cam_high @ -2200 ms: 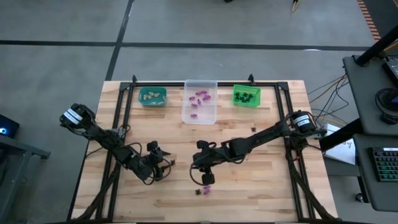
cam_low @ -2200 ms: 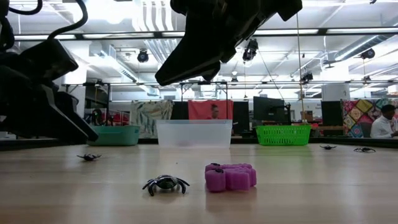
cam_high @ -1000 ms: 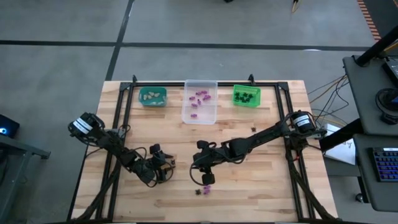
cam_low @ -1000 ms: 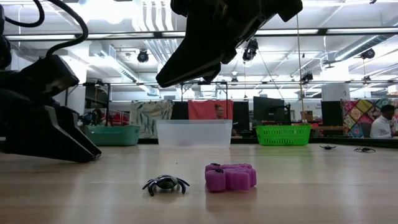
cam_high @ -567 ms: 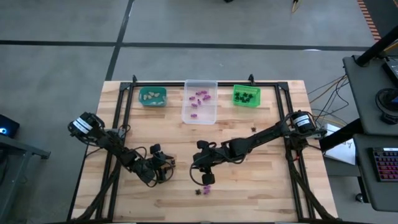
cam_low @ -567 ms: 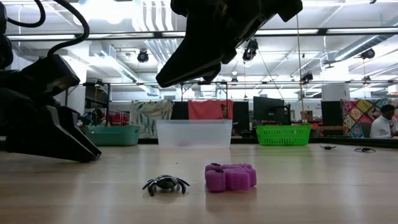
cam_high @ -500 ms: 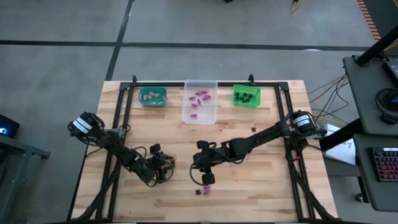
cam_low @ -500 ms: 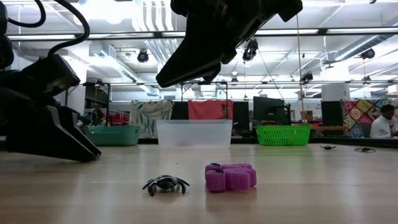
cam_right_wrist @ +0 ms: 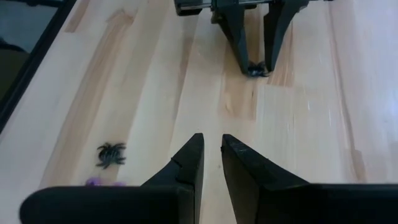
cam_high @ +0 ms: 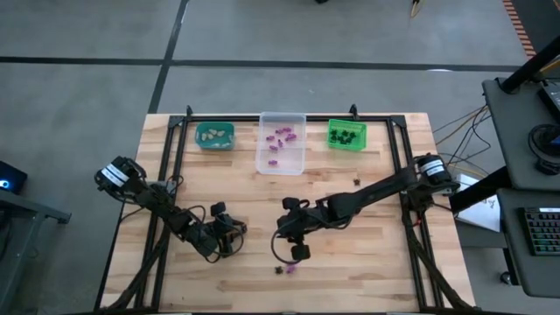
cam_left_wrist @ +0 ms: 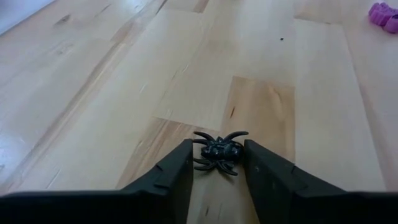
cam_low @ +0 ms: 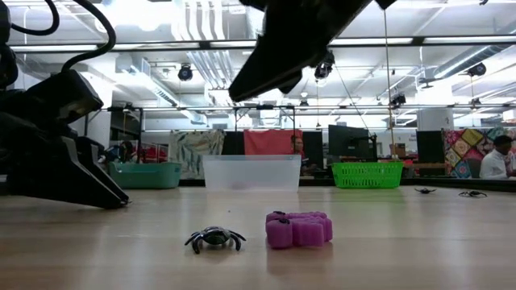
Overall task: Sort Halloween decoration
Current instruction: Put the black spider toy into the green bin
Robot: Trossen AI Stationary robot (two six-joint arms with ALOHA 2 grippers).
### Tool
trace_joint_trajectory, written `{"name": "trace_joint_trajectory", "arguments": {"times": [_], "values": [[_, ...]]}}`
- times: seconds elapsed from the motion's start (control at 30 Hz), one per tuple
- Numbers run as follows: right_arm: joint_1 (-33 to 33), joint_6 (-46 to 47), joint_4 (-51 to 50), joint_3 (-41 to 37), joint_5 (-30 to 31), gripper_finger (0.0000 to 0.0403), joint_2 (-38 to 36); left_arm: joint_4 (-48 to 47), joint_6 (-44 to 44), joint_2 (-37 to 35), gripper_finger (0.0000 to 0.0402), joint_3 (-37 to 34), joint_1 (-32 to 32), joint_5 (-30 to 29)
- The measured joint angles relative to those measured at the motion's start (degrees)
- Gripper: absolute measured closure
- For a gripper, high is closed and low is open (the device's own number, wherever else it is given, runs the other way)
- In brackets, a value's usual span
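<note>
The left gripper (cam_left_wrist: 216,163) stood low on the pale wooden table (cam_high: 367,184), fingers closed on a tiny black plastic spider (cam_left_wrist: 217,150). The right gripper (cam_right_wrist: 212,158), fingers narrowly apart and empty, hung above the boards; a second black spider (cam_right_wrist: 111,154) lay at its nine o'clock beside a small purple plastic trinket (cam_low: 299,229).

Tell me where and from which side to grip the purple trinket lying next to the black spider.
Grip the purple trinket across its lumpy sides, coming straight down from above. It lies flat and low on the table, so there is no edge underneath to catch. The black spider sits beside it, apart; keep fingers off it.
</note>
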Motion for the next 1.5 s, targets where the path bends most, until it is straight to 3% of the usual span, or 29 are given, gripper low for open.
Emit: {"name": "trace_joint_trajectory", "arguments": {"times": [0.43, 0.57, 0.73, 1.0, 1.2, 1.5], "values": [[2.8, 0.8, -6.8, -3.2, 0.1, 0.0351, -8.2, 0.4, 0.0, 0.0, 0.0285, 2.2, 0.0, -0.1], [4.0, 3.0, -6.8, -7.5, 0.8, 0.0351, -13.2, 0.4, 0.0, -0.1, 0.0285, 3.3, 0.0, 0.0], [5.8, 6.7, -6.1, -14.8, 8.1, 0.0351, -20.6, 0.0, 1.0, -0.1, 0.0285, 4.7, 0.0, 0.0], [6.4, 6.6, 5.8, -27.5, 10.6, 0.0351, -32.9, 0.0, 5.6, -0.8, 0.0285, 8.2, 1.0, -0.1], [6.5, 3.9, 7.1, -32.5, 10.6, 0.0351, -39.7, -1.3, 10.9, -1.0, 0.0285, 13.6, 4.2, 0.1], [6.5, -3.7, 10.0, -37.1, 10.6, 0.0351, -46.9, -4.7, 21.5, -1.0, 0.0285, 21.8, 13.7, 5.8]]}}
